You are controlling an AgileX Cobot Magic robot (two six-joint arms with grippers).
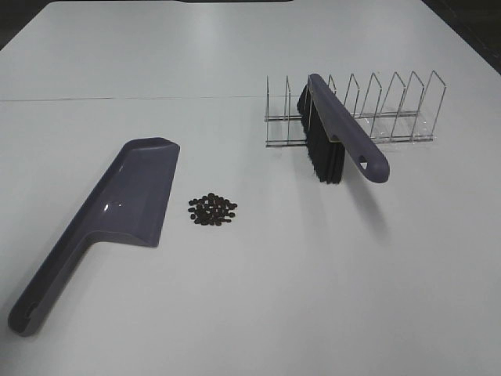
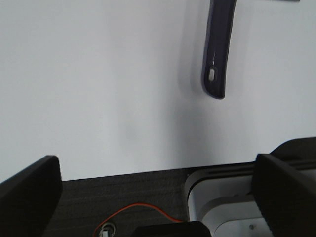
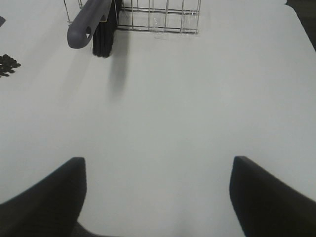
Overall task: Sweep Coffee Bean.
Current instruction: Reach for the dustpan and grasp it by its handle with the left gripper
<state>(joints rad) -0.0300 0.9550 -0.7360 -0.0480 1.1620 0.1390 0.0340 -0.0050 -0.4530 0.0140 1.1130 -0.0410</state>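
Ahead of the open, empty right end effector is bare table; left end effector is gaping open too.

Your left claw stands wide, its two black fingers at either edge of the view with nothing between them. Beyond them lies the plain white bench. On it, well ahead of the claw, you have a slim dark purple plastic handle with a small oval hole near its rounded end. Past the bench's near edge you see a dark textured surface, a thin red wire looping over it, and a white rounded housing partly behind one finger.
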